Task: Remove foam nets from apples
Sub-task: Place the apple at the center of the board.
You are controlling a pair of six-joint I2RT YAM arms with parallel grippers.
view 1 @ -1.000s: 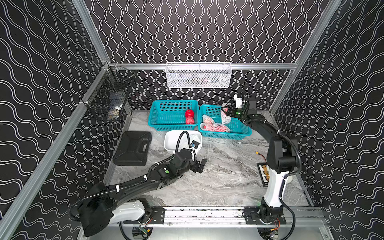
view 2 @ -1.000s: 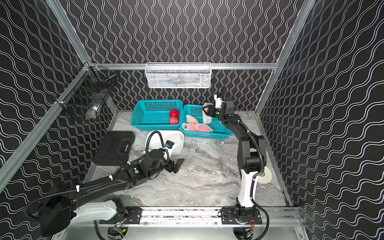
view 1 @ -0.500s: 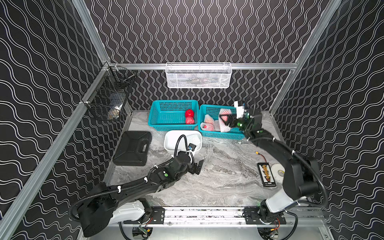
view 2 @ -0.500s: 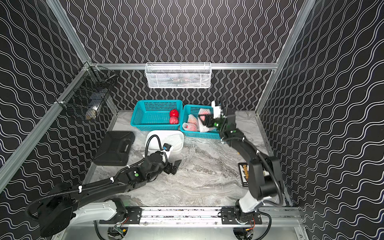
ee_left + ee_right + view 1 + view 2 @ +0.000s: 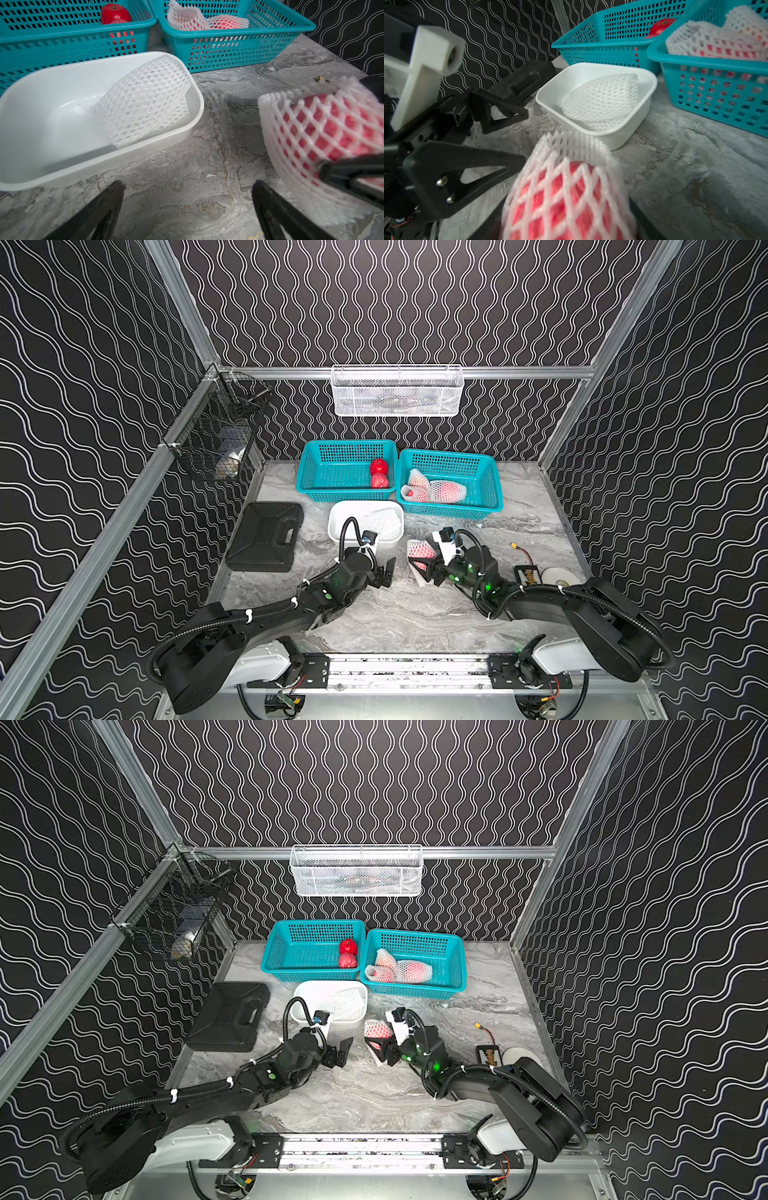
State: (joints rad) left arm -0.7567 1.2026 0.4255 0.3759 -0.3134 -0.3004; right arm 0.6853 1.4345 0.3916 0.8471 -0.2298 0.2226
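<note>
Right wrist view: right gripper (image 5: 417, 568) clamped on 1 netted apple (image 5: 566, 193) over the table (image 5: 415, 614), in front of the white tub (image 5: 336, 516).
Left gripper (image 5: 188, 186) stood wide and empty just beside that fruit. 1 loose foam net (image 5: 384, 520) lay in the tub. 2 bare apples (image 5: 379, 473) sat in the left teal basket (image 5: 316, 472), and perhaps 3 netted apples (image 5: 436, 491) in the right teal basket (image 5: 486, 485).

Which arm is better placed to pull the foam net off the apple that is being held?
Left. The left pincer is open, empty and close beside the netted apple, while the right pincer is busy gripping that apple.
</note>
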